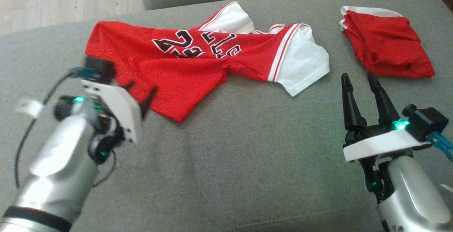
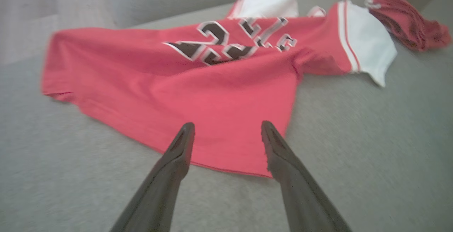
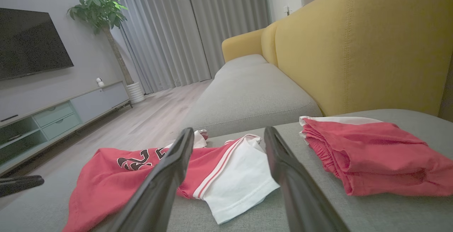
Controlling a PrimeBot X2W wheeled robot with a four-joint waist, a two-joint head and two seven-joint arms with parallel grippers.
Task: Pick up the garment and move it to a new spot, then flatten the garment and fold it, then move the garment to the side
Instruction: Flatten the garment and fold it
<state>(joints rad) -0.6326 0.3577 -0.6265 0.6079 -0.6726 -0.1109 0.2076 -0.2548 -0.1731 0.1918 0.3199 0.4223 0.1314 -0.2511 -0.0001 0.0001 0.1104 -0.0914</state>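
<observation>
The left claw (image 1: 141, 88) gapes open and empty, tips over the near hem (image 2: 219, 161) of a rumpled red jersey (image 1: 184, 72) spread on a grey sofa cushion (image 1: 230, 161); the right claw (image 1: 358, 76) is open and empty too, the jersey's white sleeve (image 1: 304, 65) just ahead to its left. A folded red garment (image 1: 389, 44) lies beyond it, rightward.

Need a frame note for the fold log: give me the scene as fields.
surface: grey sofa cushion
garment: red jersey, white sleeves, spread out but wrinkled, not folded
other item: folded red garment, lying apart on the robot's right of the jersey
left tool: open, fingers over the jersey's near hem, holding nothing
right tool: open, empty, over bare cushion
</observation>
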